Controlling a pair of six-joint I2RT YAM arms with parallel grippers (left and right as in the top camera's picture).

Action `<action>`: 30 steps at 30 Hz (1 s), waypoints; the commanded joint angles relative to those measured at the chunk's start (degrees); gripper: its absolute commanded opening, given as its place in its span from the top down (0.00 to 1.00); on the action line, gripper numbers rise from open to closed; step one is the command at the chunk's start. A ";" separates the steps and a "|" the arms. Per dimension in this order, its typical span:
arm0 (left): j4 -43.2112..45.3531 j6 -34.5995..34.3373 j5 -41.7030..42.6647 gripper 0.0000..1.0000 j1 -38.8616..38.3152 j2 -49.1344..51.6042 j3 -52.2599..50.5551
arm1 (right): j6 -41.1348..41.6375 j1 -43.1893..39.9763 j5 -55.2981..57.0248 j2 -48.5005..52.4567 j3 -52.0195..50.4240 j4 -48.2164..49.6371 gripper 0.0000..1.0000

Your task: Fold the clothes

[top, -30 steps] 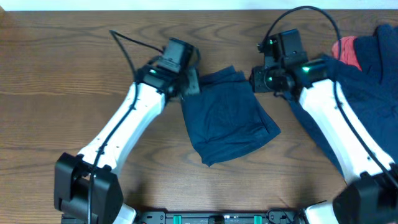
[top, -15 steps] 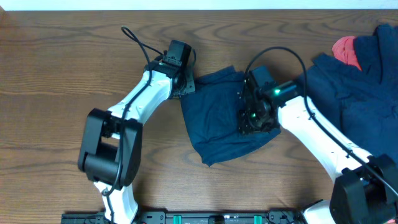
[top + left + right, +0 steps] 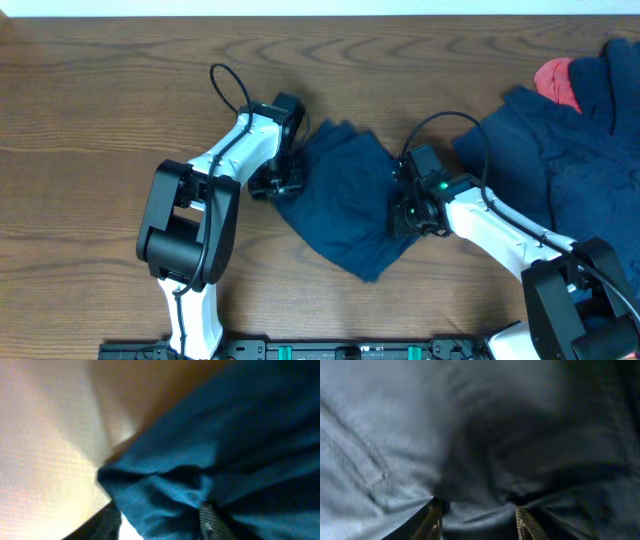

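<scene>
A dark navy garment [image 3: 340, 200] lies crumpled mid-table. My left gripper [image 3: 283, 183] is down on its left edge. In the left wrist view blue cloth [image 3: 225, 450] bulges between the spread fingers [image 3: 207, 521], and a sliver of light shows beside the left one; this gripper [image 3: 160, 522] is open. My right gripper [image 3: 400, 215] presses on the garment's right edge. In the right wrist view a ridge of cloth [image 3: 480, 510] spans the gap between its fingers [image 3: 522, 525], which stand well apart; this gripper [image 3: 479, 522] is open too.
A heap of more navy clothes [image 3: 570, 160] fills the right side of the table, with a pink-red piece [image 3: 556, 82] at its far edge. Bare wooden table [image 3: 100, 120] lies to the left. Cables loop over both arms.
The left gripper slid from the garment's top-left corner down to its left edge. The right gripper came down lower on the right edge. The garment bunched narrower and its lower end shifted right.
</scene>
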 commanded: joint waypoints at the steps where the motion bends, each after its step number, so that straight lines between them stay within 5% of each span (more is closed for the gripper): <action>1: -4.57 0.44 7.54 0.54 -0.66 0.87 -1.79 | -0.48 -2.40 11.32 0.57 -0.81 5.81 0.50; 9: -8.04 -0.42 12.22 0.55 -4.63 -2.91 -1.84 | -5.42 -4.04 10.99 0.57 -0.74 21.75 0.42; 13: -5.90 -1.99 8.44 0.53 -4.00 -9.29 -1.84 | -5.42 -3.96 9.29 0.57 -0.76 20.59 0.42; 19: 3.80 -1.90 5.18 0.34 -0.94 -16.15 -1.84 | -5.42 -3.96 9.31 0.57 -0.76 18.21 0.41; 30: 11.10 3.91 5.38 0.30 -0.74 -8.76 -1.86 | -5.42 -3.96 9.11 0.57 -0.76 17.09 0.41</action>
